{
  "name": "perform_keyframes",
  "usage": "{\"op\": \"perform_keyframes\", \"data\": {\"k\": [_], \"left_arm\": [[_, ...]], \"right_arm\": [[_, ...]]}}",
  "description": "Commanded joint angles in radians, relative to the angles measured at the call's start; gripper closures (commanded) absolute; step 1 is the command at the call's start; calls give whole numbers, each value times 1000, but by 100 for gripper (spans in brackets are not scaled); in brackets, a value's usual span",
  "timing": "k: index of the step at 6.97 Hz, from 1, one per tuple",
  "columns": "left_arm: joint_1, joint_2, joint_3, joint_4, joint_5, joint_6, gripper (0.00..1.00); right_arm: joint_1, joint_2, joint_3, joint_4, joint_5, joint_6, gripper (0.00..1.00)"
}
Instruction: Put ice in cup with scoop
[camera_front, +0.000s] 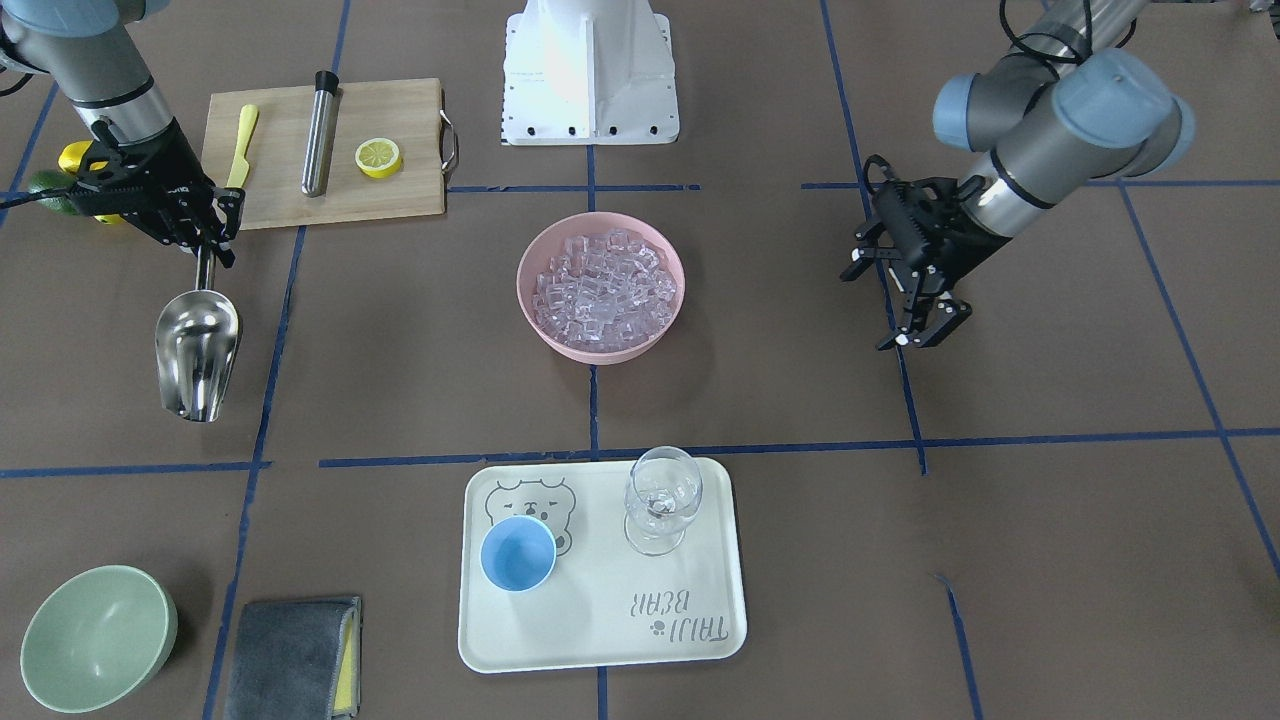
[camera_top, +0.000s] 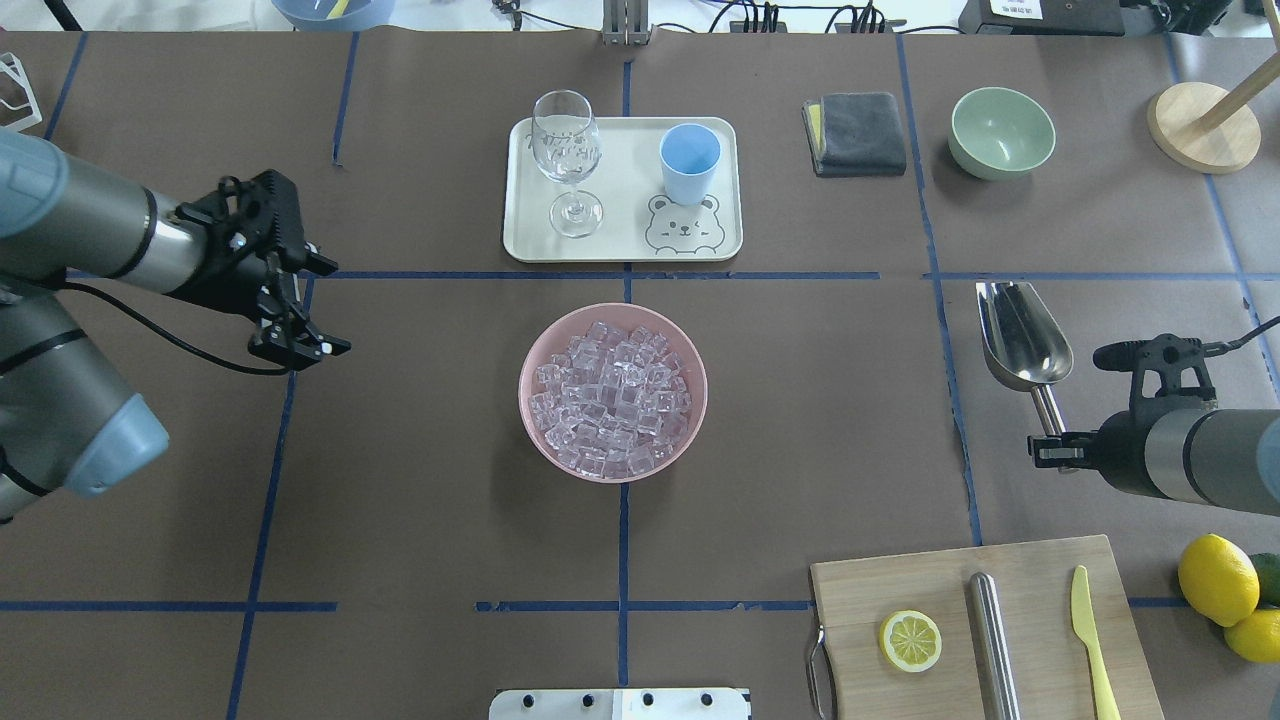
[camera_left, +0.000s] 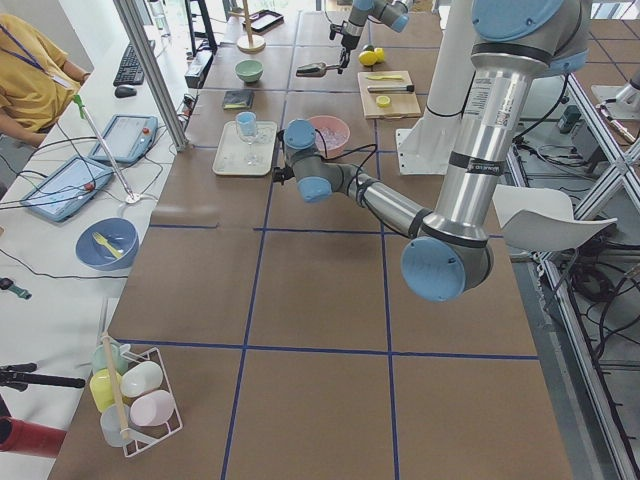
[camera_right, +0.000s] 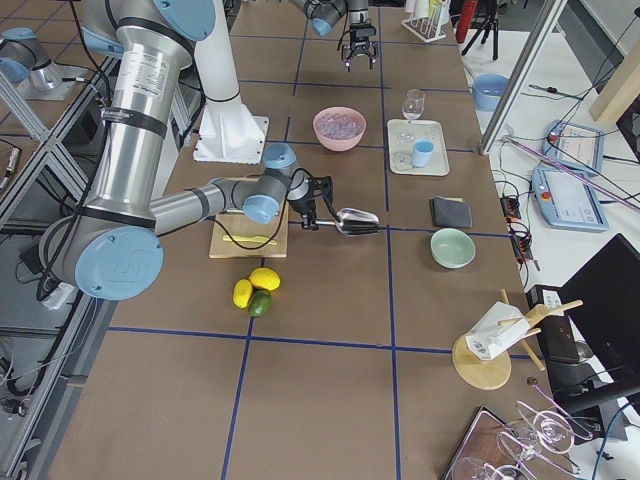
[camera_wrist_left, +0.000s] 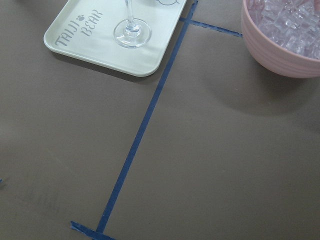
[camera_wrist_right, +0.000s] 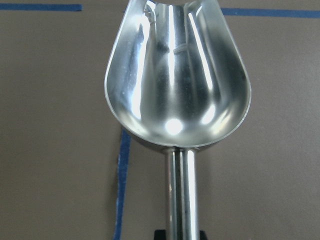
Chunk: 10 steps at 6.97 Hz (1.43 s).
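My right gripper (camera_front: 207, 243) is shut on the thin rod handle of the steel scoop (camera_front: 197, 350). The scoop's trough points away from the robot's base and is empty in the right wrist view (camera_wrist_right: 177, 85). It lies well to one side of the pink bowl (camera_front: 600, 345), which is heaped with clear ice cubes (camera_front: 603, 285). The light-blue cup (camera_front: 518, 553) stands empty on the cream tray (camera_front: 600, 640), beyond the bowl. My left gripper (camera_front: 927, 330) is open and empty, hanging above the table on the bowl's other side.
A clear wine glass (camera_front: 661, 500) stands on the tray beside the cup. A wooden cutting board (camera_front: 390, 100) holds a lemon half (camera_front: 378, 157), a steel cylinder (camera_front: 320, 135) and a yellow knife (camera_front: 241, 145). A green bowl (camera_front: 95, 640) and a grey cloth (camera_front: 292, 655) lie at the far corner.
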Motion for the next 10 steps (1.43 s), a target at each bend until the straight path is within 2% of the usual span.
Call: {"op": "perform_keyframes", "data": {"k": [1, 2, 3, 5, 6, 7, 9, 10], "left_arm": [[142, -75, 36, 0, 102, -2, 0], [202, -119, 64, 0, 128, -4, 0], [246, -152, 106, -4, 130, 1, 0], [250, -152, 122, -9, 130, 4, 0], [250, -151, 124, -9, 130, 4, 0], [251, -152, 131, -29, 130, 7, 0], [251, -149, 232, -227, 126, 7, 0], [250, -151, 234, -230, 121, 7, 0]], "right_arm": [[-12, 6, 66, -17, 19, -127, 100], [-7, 4, 106, -66, 86, -166, 100], [1, 4, 122, -68, 120, -316, 100], [10, 73, 136, -121, 177, -468, 100], [25, 146, 177, -268, 228, -547, 100], [33, 290, 236, -538, 237, -624, 100], [18, 685, 265, -1145, 231, -744, 100], [7, 761, 268, -1253, 217, -772, 100]]}}
